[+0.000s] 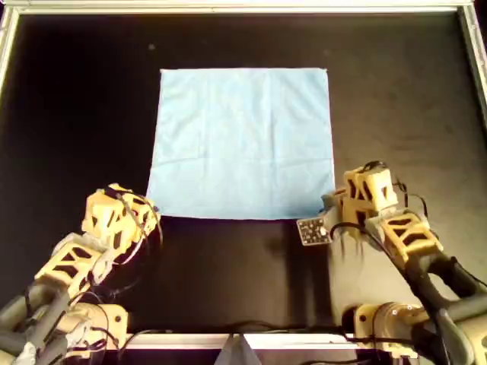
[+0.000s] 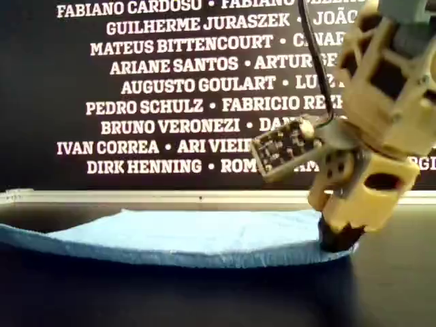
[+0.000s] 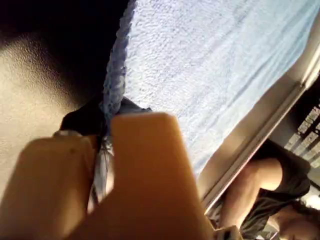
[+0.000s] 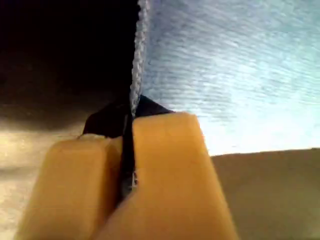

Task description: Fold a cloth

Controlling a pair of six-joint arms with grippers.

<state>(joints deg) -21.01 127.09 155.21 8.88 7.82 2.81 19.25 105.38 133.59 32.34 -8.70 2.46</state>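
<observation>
Both grippers, left (image 1: 149, 207) & right (image 1: 332, 207), pinching the cloth (image 1: 242, 141) at its near corners (jaws pressed on hem). I'd lift evenly, keeping edge taut.

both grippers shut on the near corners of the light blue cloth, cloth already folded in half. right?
Not quite. The light sky-blue square fabric cloth lies flat and unfolded, as the overhead view shows. The rest holds: the left gripper and right gripper are each shut on a near corner.
</observation>
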